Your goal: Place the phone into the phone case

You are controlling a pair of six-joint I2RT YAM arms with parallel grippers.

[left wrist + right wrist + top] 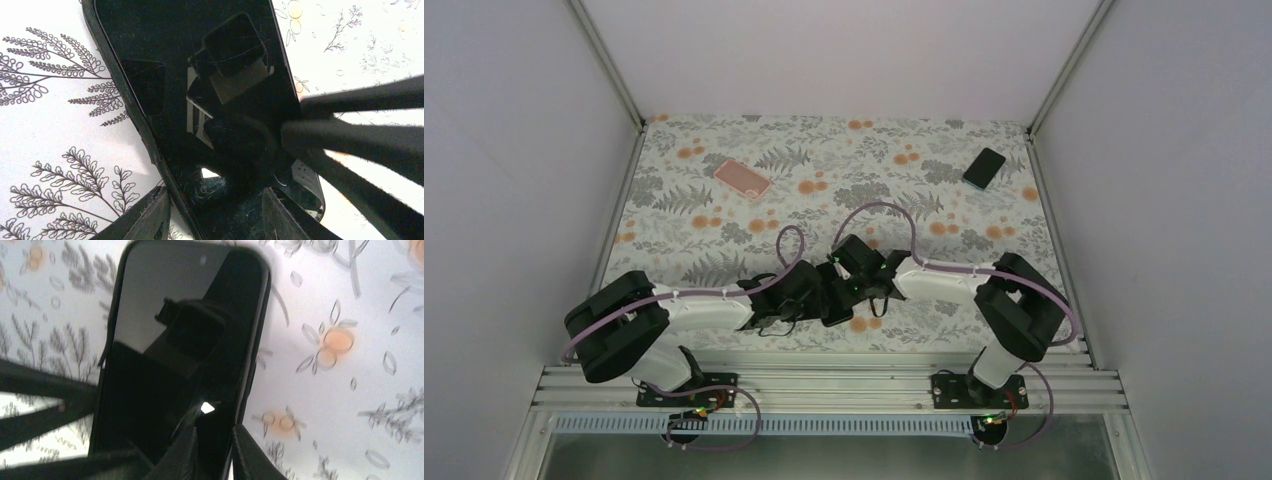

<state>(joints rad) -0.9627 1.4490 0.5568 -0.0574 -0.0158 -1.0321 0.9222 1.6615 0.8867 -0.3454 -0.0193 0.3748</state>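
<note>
left tool (pixel 215 195) apart over phone (pixel 200 50), right tool (pixel 214 430) nearly together at case (pixel 125 107) edge, can't tell if either's clamped; press corners evenly till flush.

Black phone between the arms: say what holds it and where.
The left hand is part open over the black phone near one end; right hand seems to pinch one long edge.
</note>
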